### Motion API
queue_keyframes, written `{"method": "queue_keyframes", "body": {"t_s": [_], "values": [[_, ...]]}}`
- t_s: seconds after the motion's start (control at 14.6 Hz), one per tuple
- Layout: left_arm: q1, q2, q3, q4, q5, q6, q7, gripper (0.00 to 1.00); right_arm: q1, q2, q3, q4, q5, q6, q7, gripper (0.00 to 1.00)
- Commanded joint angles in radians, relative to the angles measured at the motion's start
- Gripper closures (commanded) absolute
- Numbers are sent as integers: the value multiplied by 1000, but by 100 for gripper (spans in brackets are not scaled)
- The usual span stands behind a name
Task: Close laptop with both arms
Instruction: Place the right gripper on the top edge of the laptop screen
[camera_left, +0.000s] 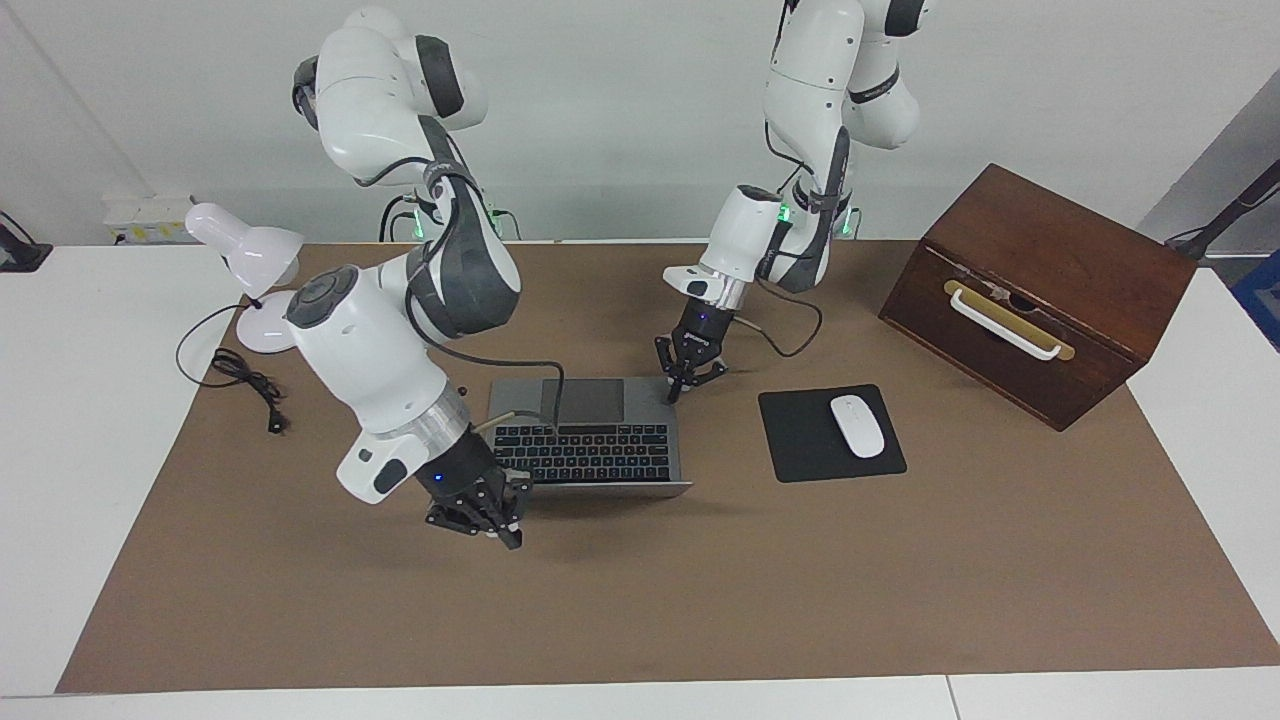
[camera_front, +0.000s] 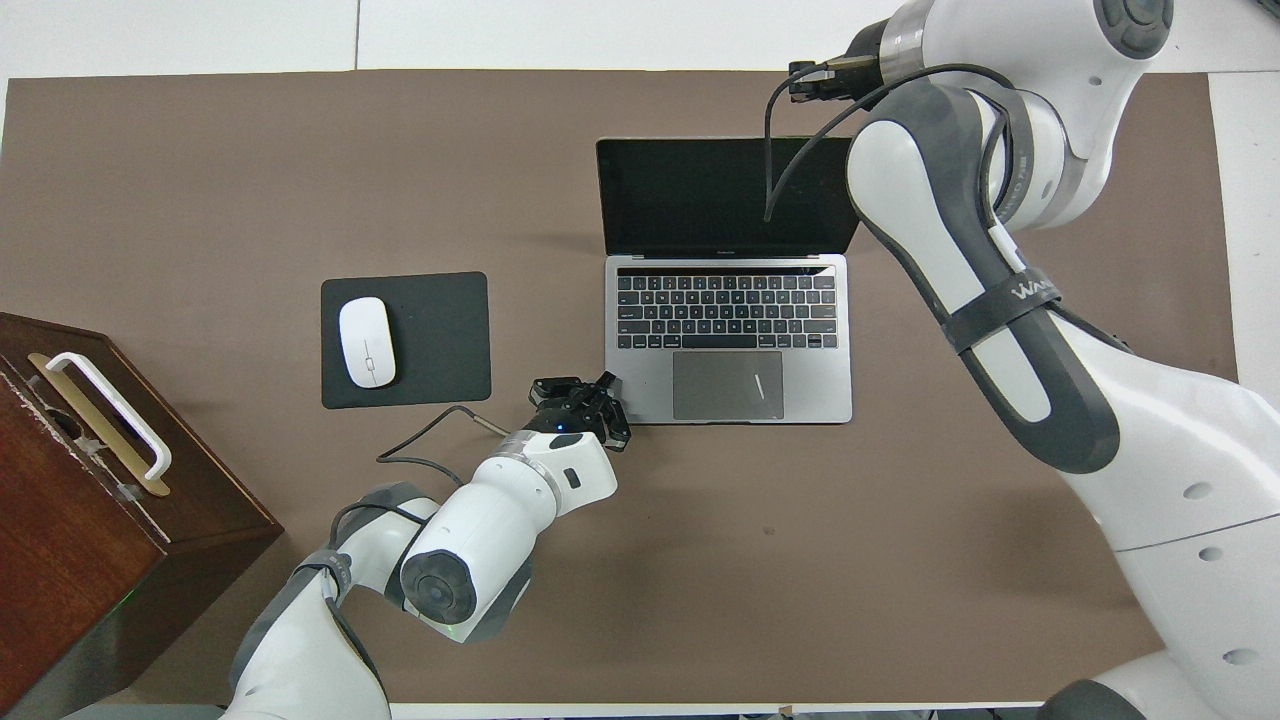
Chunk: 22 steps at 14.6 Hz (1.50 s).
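Eyes on the thin silver-grey rectangular laptop (camera_left: 585, 440): open in the middle of the brown table mat (camera_left: 640, 610), black keyboard and grey trackpad nearer the robots, dark screen standing up along the edge farther from them.

Down at the base's near corner, toward the left arm's end: the left arm's small black claw gripper (camera_left: 685, 382), fingertips pinched together, holding nothing. Touching the corner or just over it? Cannot tell.

High beside the lid's top edge, at the corner toward the right arm's end: the right arm's small black claw gripper (camera_left: 488, 522), also pinched shut and empty, apparently lining up on the lid's outer face.

Probably the approach step, then, with no push begun. To do it well:
- Settle the left fingertips on the palm rest first, pressing lightly to stop the base sliding or tipping.
- Meet the lid high up, near its top edge, for leverage.
- Sweep in an arc about the hinge, toward the robots and down, not straight across.
- Slide the right contact toward the lid's middle to avoid twisting the laptop.
- Lift the left fingertips clear before the lid lands.

Well clear toward the left arm's end: flat black mouse pad (camera_left: 795, 450) with white oval mouse (camera_left: 857, 425), and dark wooden box (camera_left: 1050, 260).
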<state>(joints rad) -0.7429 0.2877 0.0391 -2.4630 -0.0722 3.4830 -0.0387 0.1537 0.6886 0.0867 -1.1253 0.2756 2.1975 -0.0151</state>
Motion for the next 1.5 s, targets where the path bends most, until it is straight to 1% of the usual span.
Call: {"method": "queue_keyframes", "body": {"t_s": [0.0, 0.61, 0.89, 1.16, 1.43], "values": [[-21, 21, 12, 15, -12, 19, 6, 100, 14, -11, 5, -11, 17, -18, 17, 100], [-35, 24, 12, 15, -14, 21, 10, 100, 20, -14, 7, -33, 23, -90, 14, 100], [-36, 34, 12, 15, -12, 21, 10, 100, 27, -24, 7, -37, 23, -154, 14, 100], [-36, 34, 12, 15, -9, 21, 11, 100, 41, -40, 7, -60, 25, -173, 14, 100], [-35, 34, 13, 15, -6, 21, 11, 100, 32, -47, 7, -62, 46, -255, 17, 100]]}}
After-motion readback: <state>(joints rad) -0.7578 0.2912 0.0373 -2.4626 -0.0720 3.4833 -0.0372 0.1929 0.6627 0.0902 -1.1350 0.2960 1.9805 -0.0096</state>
